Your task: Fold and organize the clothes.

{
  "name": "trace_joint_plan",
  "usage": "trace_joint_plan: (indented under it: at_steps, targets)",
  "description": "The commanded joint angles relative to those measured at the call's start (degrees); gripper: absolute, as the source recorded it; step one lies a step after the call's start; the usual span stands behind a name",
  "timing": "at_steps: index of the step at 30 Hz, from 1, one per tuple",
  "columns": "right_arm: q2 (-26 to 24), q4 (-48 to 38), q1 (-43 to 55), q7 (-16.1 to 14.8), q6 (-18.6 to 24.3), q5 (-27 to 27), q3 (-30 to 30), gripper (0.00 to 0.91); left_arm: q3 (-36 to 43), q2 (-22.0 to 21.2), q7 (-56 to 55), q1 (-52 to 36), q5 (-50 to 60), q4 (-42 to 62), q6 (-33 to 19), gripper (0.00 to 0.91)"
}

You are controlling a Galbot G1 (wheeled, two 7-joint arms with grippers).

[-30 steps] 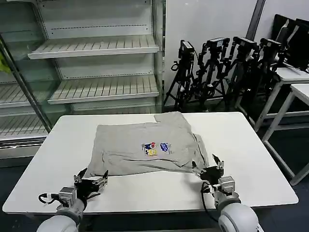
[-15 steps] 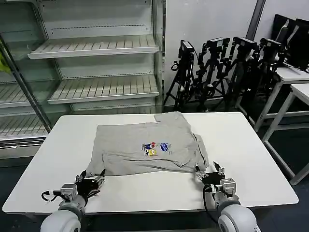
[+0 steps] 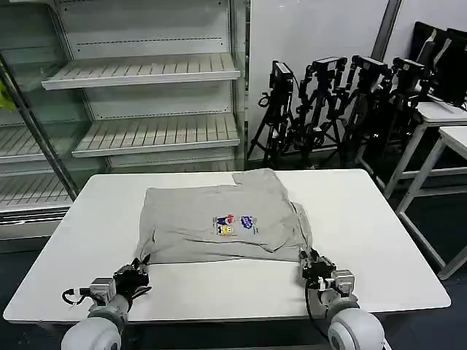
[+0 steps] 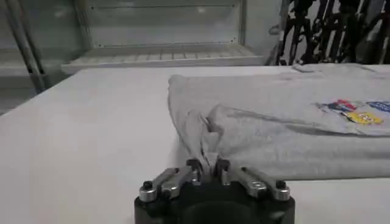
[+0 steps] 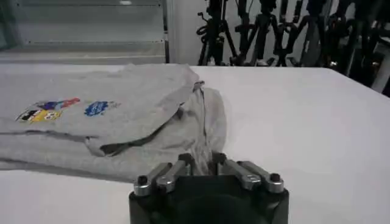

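Grey cotton shirt point(image 3: 222, 222) lies partly folded on the white table point(image 3: 379, 233). The left gripper point(image 3: 133, 278) and right gripper point(image 3: 315, 264) each pinch a near hem corner, so the next fold seems ready; tidying remains.

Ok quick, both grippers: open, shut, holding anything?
Left gripper: shut on the near left corner of the grey shirt.
Right gripper: shut on the shirt's near right corner.
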Motion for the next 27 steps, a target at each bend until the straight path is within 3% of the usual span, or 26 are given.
trace_joint_plan:
  at_steps: [1,14,18,19,20,21,27]
  targets:
    - [-0.1,4.8,-4.3,0.1,-0.1,0.4,1.0,0.0,-0.7,-0.4,-0.2,4.6,-0.1,-5.8,0.1,0.04]
    - [-1.1,22.0,-25.9,0.7,1.4,-5.1,5.2,0.0,-4.6,-2.6,-0.4,21.2,1.6,-20.2,-0.6,0.04]
    - [-1.0,22.6,-27.6,1.0,0.4,-7.0,5.4,0.0,-5.0,-2.9,-0.5,23.2,2.2,-20.5,-0.1,0.04]
    - [-0.9,22.4,-27.4,1.1,-0.1,-7.3,5.4,0.02,-5.0,-2.8,-0.5,23.3,2.5,-20.1,0.1,0.151]
    - [-0.8,21.7,-26.6,1.3,-0.8,-7.5,5.3,0.383,-4.9,-2.6,-0.5,23.3,2.4,-19.8,0.5,0.393]
    - [-0.8,21.5,-26.4,1.2,-0.8,-7.5,5.2,0.907,-4.9,-2.5,-0.5,23.2,2.4,-19.7,0.5,0.907]
    - [-0.4,23.0,-24.4,0.5,2.2,-8.2,6.5,0.907,-8.0,-1.2,-0.5,21.8,2.3,-21.2,0.5,0.907]
